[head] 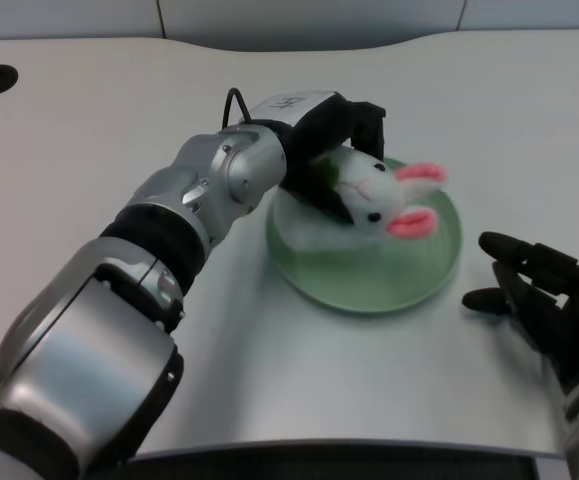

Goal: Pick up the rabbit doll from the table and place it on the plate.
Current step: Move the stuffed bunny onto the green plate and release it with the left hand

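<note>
The left robot hand (341,150) is curled around the body of the rabbit doll (377,192), with dark fingers (371,125) wrapped over its front and further fingers beneath it; the grip appears closed on the doll. The doll lies over the green plate (369,282), head and pink-lined ears pointing toward the picture's right. Whether its underside rests on the plate or hangs just above cannot be determined from this view.

Risks, as judged from this position:
- Release while the doll is not fully seated may let it roll toward the plate's rim, since the soft body gives no flat base.
- Plush fabric may catch on the fingers during opening, so that withdrawal drags the doll off the plate onto the white surface (89,130).
- The doll sits toward the plate's far side, not its centre; a sideways pull during retraction could tip it over the rim.
- Downward pressure near the rim could shift the plate.

Container contents: the plate holds nothing but the doll.
</note>
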Robot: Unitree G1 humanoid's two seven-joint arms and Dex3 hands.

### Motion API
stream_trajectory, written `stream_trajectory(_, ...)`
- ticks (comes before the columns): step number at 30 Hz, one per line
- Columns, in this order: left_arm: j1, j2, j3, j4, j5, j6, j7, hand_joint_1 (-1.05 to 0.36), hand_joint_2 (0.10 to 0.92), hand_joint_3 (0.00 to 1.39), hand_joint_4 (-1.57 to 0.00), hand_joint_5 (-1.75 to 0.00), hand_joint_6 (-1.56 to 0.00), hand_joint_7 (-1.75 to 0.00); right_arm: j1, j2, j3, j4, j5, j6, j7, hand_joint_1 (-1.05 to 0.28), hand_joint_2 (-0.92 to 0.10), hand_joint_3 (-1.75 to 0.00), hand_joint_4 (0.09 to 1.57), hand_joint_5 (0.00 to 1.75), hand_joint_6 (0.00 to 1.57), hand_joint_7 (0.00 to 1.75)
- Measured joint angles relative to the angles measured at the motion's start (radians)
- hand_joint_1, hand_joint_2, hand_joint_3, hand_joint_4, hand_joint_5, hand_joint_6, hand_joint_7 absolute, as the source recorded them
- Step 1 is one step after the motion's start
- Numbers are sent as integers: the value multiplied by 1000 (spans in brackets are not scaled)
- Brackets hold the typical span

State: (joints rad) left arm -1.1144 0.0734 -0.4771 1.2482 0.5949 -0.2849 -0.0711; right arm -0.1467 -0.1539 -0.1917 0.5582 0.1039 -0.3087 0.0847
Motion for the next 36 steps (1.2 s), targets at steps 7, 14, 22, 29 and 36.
stream_trajectory(7,0,-13,-24,15,25,15,11,-26,897,24,-755,-1746,-608,-1746,13,4,5,-33,1,6,0,-413,-921,-180,867,883,1040,3)
stream_trajectory(14,0,-38,-36,28,34,30,11,-58,902,26,-775,-1746,-619,-1746,14,4,5,-33,1,9,-3,-417,-921,-165,881,861,1047,6)
stream_trajectory(22,0,-52,-34,33,34,25,16,-51,909,30,-793,-1746,-620,-1746,14,4,4,-33,5,9,3,-416,-921,-167,892,859,1050,7)
stream_trajectory(29,-5,-72,-24,37,25,20,22,-67,904,31,-819,-1746,-666,-1746,19,4,7,-41,2,9,2,-413,-921,-179,880,863,1041,3)
stream_trajectory(36,-17,-73,-29,41,31,23,48,-63,902,33,-805,-1746,-638,-1746,26,7,8,-48,4,13,2,-410,-921,-172,882,858,1046,5)
